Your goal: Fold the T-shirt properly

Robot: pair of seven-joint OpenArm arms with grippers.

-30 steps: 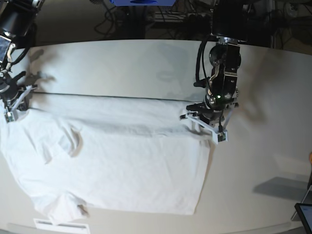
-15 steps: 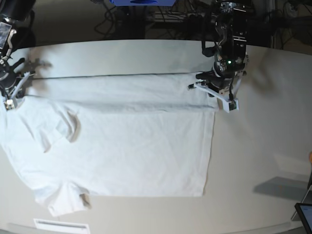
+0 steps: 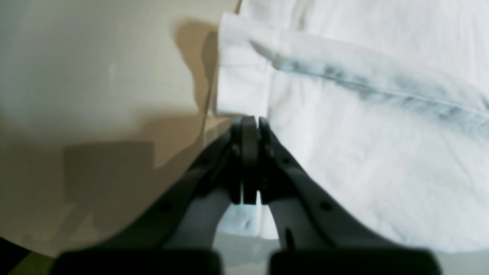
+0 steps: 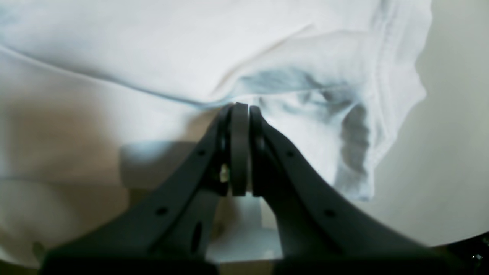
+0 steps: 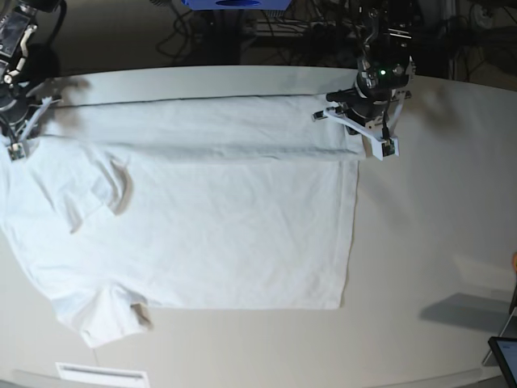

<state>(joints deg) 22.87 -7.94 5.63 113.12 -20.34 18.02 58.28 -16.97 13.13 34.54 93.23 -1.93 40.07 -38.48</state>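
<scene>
The white T-shirt lies spread on the off-white table, with one sleeve at the near left. Its far edge is stretched taut between both grippers, and a long crease runs just below that edge. My left gripper is shut on the far right corner; in the left wrist view its tips pinch the hemmed corner of the T-shirt. My right gripper is shut on the far left end. In the right wrist view its tips grip a fold of the T-shirt beside a sleeve.
A dark tablet-like device sits at the table's near right corner, with its shadow beside it. A white strip lies at the near edge. Cables and dark equipment stand behind the far edge. Bare tabletop shows right of the shirt.
Both grippers have moved toward the table's far edge with the shirt's edge in them. The whole shirt has slid away from the near edge and its upper part has been drawn out flatter.
</scene>
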